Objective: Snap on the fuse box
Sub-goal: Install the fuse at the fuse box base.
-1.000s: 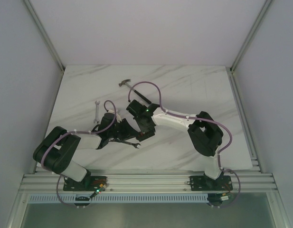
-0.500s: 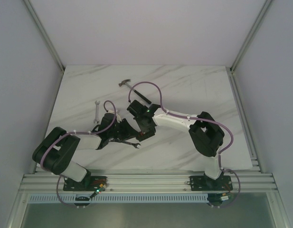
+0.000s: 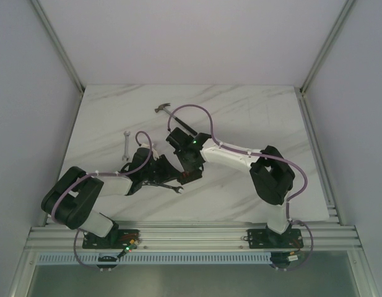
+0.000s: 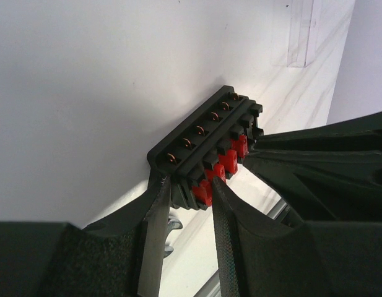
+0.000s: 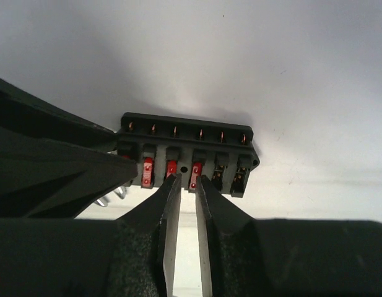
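Right gripper (image 5: 184, 179), fingers nearly together, has shifted slightly over the fuse box (image 5: 186, 121) at frame centre, clamped by the left gripper (image 4: 187, 185); seating apparently continues.

White marble-veined rectangular table top (image 3: 259, 117), grey streaks running diagonally, metal rail along near edge.

Steel claw hammer with black handle (image 3: 175, 117): toward far edge, left of centre, head pointing to far-left corner, handle angled toward middle.

Small silver open-ended wrench (image 3: 125, 146): left half, between hammer and left edge, lying roughly parallel to left edge, well apart from hammer.

Small black plastic fuse box (image 5: 184, 139), red fuses in top row: around table middle, one long side against surface.
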You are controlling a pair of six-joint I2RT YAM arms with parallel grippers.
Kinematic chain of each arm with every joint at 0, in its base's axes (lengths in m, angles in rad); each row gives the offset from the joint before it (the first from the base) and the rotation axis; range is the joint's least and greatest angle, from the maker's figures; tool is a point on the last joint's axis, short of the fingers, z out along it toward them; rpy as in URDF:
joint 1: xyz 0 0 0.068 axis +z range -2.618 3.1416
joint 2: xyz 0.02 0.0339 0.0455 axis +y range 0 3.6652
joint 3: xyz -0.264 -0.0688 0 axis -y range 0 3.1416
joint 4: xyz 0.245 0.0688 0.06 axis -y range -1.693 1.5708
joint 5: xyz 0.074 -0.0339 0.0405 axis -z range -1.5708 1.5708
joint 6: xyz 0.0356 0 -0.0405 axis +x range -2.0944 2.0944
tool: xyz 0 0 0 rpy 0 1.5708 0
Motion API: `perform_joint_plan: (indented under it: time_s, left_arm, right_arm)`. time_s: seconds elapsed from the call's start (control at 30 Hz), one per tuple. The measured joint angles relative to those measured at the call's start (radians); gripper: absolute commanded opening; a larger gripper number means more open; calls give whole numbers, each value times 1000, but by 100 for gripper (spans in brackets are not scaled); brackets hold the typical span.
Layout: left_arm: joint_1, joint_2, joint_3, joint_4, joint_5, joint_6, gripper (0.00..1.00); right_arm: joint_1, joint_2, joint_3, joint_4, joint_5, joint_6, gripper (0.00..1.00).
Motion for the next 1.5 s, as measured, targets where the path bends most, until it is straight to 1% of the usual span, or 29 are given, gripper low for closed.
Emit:
perform_joint_plan:
  time_s: [0.07,0.23,0.47,0.9,1.2,1.5]
  left_arm:
    - [-1,0,0,0,-1,0,42]
    - [-2,0,0,0,-2,0,42]
    - [-2,0,4,-8,-2,3,42]
    - [-2,0,5,-10,-2,3,42]
    - [-2,2,7,-11,-2,4,42]
    - [-2,11,13,-11,-1,4,42]
  right_arm:
    - [-3,-15,4,1,-6,4,23]
    - [-18,-49,5,4,-17,18,17]
    - [-48,-49,3,3,-42,37,16]
    - [-48,-16,0,-3,-84,45,17]
    - [-48,-3,-1,-10,-84,52,13]
    - [-48,8,-1,-16,-77,56,0]
